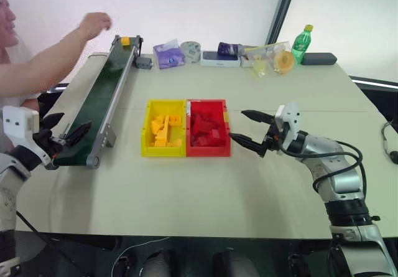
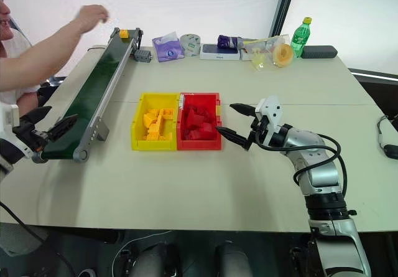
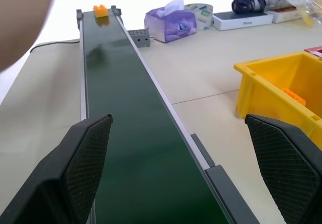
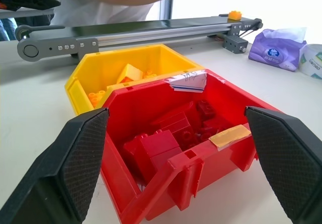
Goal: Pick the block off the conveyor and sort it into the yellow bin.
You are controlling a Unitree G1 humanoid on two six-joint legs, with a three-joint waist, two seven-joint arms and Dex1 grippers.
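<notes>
The block is seen at the conveyor far end, well apart from the left gripper, which is held wide open and empty at the near end. The right gripper is also spread open, just beside the red bin; the yellow bin is joined to it.

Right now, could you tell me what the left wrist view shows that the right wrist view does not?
Left wrist view alone: the white phone box and the dark green belt seen lengthwise. Right wrist view alone: the red bin with its red bricks. Both share the block at the far end of the conveyor, the yellow bin, the purple tissue pack, and wide-open fingers.
</notes>
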